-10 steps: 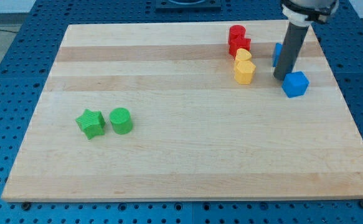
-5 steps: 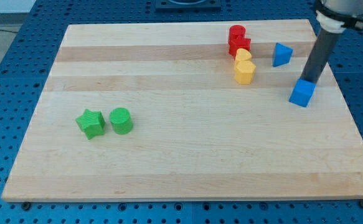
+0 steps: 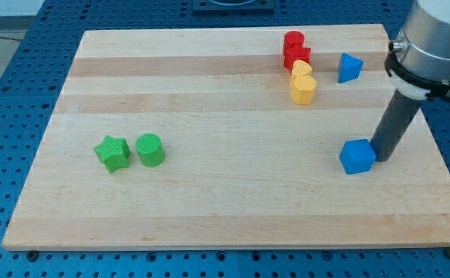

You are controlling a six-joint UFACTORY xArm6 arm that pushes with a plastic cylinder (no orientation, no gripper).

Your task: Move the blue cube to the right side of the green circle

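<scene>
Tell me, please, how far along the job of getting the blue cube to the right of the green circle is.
Early stage. In hand: my tip sits against the blue cube on the cube's right side, placed to push it toward the view's left. Left: the cube is far across the board from the green circle, and must end just right of it.

Blue cube [image 3: 357,157] touching my tip [image 3: 379,157], just to its left; rod dark grey, w/ silver-grey arm housing above. Blue triangle [image 3: 350,67] up-view from tip. Two yellow blocks [image 3: 302,83] and two red blocks [image 3: 295,49] up-left. Green circle [image 3: 150,150] and green star [image 3: 113,153] far left. Board [image 3: 232,193] pale wood w/ light-dark streaks; table [image 3: 8,116] blue, dotted w/ holes.
</scene>
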